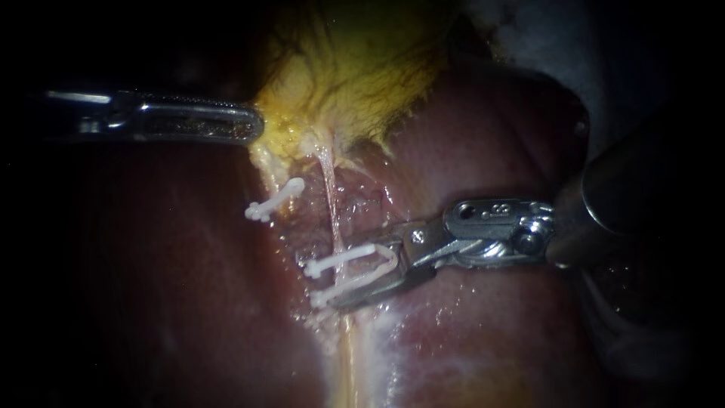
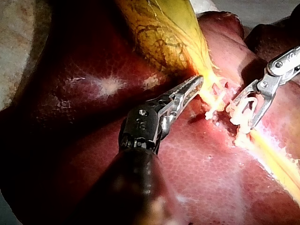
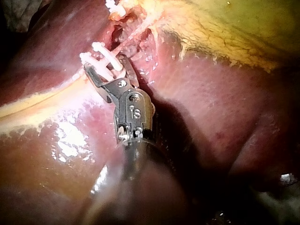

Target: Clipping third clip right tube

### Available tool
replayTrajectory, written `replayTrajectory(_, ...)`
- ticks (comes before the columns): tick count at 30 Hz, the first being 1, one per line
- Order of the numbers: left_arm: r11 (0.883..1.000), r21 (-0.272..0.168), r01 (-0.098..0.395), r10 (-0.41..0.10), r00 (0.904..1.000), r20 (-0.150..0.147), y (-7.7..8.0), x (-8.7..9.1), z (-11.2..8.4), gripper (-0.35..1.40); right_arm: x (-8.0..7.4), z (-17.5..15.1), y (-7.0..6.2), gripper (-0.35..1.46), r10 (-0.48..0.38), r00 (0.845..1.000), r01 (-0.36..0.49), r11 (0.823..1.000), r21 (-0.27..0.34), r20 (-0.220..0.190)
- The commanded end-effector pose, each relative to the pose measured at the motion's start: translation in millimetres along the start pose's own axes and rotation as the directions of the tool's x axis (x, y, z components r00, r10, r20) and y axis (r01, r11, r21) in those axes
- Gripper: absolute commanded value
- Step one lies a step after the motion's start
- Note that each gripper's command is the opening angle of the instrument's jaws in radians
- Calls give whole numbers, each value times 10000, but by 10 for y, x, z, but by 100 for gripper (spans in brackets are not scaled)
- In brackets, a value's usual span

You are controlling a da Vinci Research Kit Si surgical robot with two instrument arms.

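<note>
Two clips [image 1: 273, 201] [image 1: 340, 258], two instruments [image 1: 253, 125] [image 1: 314, 284], one tube [image 1: 330, 196], one gallbladder [image 1: 355, 68].

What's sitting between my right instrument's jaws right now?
The right instrument holds an open white clip straddling the pale tube. The tube where the clip arms cross it is covered.

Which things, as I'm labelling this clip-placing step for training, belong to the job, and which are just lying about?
In the job: slender metal right instrument; open white plastic clip it carries; thin pale tube the clip straddles; slender metal left instrument, holding the yellow gallbladder.
Lying about: second white clip beside that tube; dark red liver.
</note>
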Motion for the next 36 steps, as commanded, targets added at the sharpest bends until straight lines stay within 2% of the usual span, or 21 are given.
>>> replayTrajectory(1, 10000, -27, -19, 19, 10000, 4, 0, 0, 0, -35, 0, 0, 0, 48, 0, 10000, 0, 10000, -2, -1)
replayTrajectory(10, 10000, -40, -18, 18, 10000, -24, -1, 0, -1, -35, 10, -4, 5, 48, 51, 9995, -55, 9999, -103, -318)
replayTrajectory(16, 10000, -41, -18, 18, 10000, -24, -2, 0, -1, -35, 28, -12, 15, 48, 197, 9978, -216, 9993, -292, -628)
replayTrajectory(21, 10000, -40, -18, 18, 10000, -24, -2, 0, -1, -35, 43, -18, 23, 49, 315, 9945, -343, 9990, -270, -1003)
replayTrajectory(25, 10000, -40, -19, 18, 10000, -24, -2, 0, -1, -35, 47, -15, 27, 49, 329, 9925, -357, 9991, -221, -1178)
replayTrajectory(28, 10000, -40, -19, 19, 10000, -24, -2, 0, -2, -35, 49, -11, 28, 49, 382, 9873, -402, 9991, -93, -1542)
replayTrajectory(29, 10000, -39, -19, 19, 10000, -24, -2, 0, -2, -35, 50, -10, 29, 49, 499, 9847, -505, 9987, 3, -1669)
replayTrajectory(33, 10000, -37, -20, 20, 10000, -25, -1, 0, -2, -35, 51, -6, 31, 49, 1039, 9744, -852, 9913, 1004, -1994)
replayTrajectory(36, 10000, -34, -20, 20, 10000, -26, -1, 0, -2, -35, 49, -5, 36, 49, 1560, 9613, -1106, 9734, 2005, -2270)
